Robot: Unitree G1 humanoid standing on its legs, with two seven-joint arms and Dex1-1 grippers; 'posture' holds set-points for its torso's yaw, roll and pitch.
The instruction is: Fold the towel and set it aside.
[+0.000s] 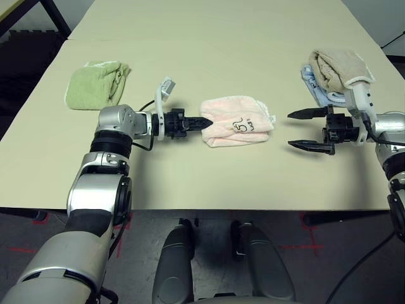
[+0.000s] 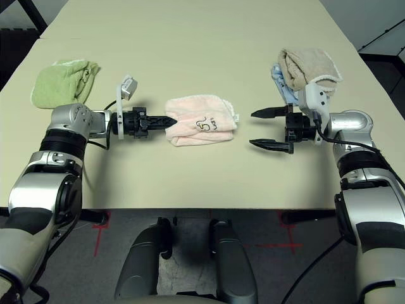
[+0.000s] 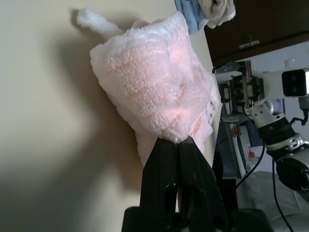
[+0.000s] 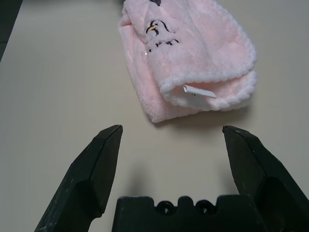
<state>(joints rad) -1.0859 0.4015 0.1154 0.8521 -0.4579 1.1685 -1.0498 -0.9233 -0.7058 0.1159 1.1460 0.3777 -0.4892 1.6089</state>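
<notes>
The left gripper (image 1: 204,121) is clamped on one end of the folded pale pink terry towel (image 1: 237,121) at the centre of the beige table (image 1: 209,57). The right gripper (image 4: 171,140) is held wide apart, short of the towel's white tag (image 4: 199,92), which is seen clearly from the right wrist. Three towel bundles are counted: pink, light green towel (image 1: 96,83), beige-and-blue pile (image 1: 334,75).

1. One small pale pink terry towel (image 1: 237,121), folded, white scalloped trim, dark embroidered motif.
2. One light green terry towel (image 1: 96,83), bunched.
3. One beige towel (image 1: 335,68), lying on one light blue towel (image 1: 314,87).
4. Two black two-finger grippers: left gripper (image 1: 204,121), right gripper (image 1: 295,130).
5. One cream table (image 1: 209,50).
</notes>
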